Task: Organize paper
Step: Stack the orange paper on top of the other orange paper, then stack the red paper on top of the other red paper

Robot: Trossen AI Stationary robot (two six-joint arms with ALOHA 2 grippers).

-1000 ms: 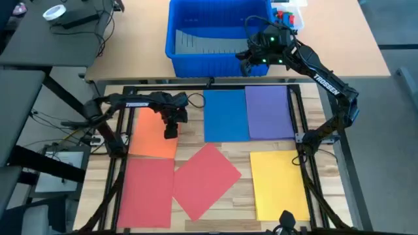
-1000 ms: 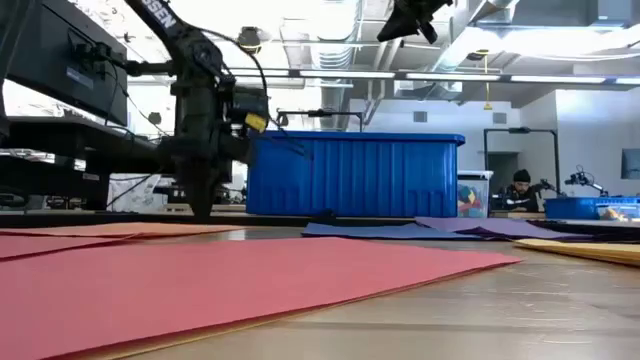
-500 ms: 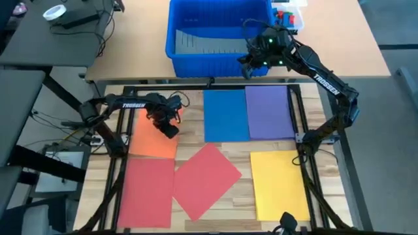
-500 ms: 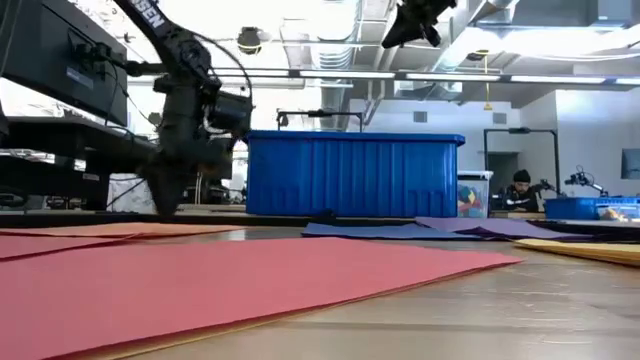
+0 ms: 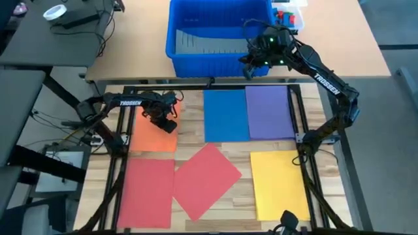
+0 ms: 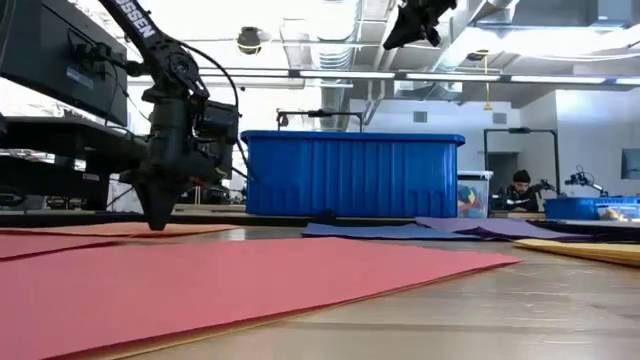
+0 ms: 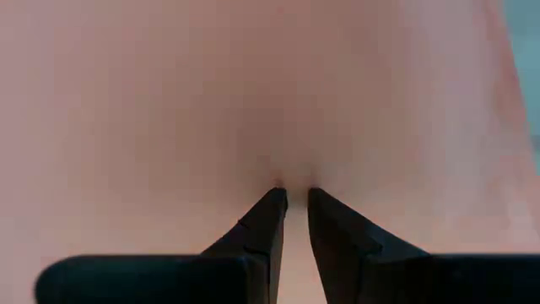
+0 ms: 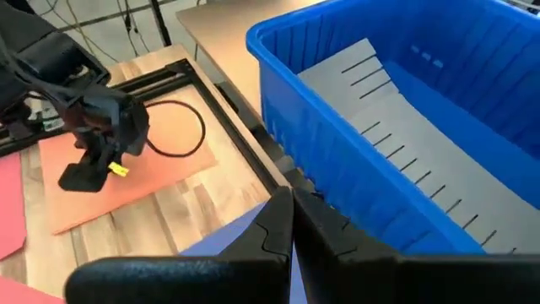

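Observation:
Coloured paper sheets lie flat on the wooden table: orange (image 5: 151,138), blue (image 5: 225,115), purple (image 5: 269,112), yellow (image 5: 279,184), a red sheet (image 5: 147,192) and a second red sheet turned askew (image 5: 206,179), whose left corner overlaps the first. My left gripper (image 5: 170,126) stands shut over the orange sheet, fingers pointing down (image 7: 293,196). My right gripper (image 5: 251,65) hovers high and shut (image 8: 293,205) above the blue bin's near wall, holding nothing. My left gripper presses the tips of its shut fingers (image 7: 272,203) down on the orange sheet's upper face (image 7: 291,160), in its far right part. The fingers come from above, and in the low view their tips (image 6: 157,224) meet the sheet. The sheet lies flat on the table.
The big blue plastic bin (image 5: 196,52) with a grey slotted insert stands on the far table beyond the black frame rail (image 5: 209,83). A small box of coloured items (image 5: 287,16) sits right of the bin. A black cable loop (image 8: 173,131) sticks out from my left arm, above the orange sheet.
My left gripper has moved toward the table's left edge and slightly toward the far edge, staying low over the orange sheet with its fingers pointing down. My right gripper has kept nearly still above the bin.

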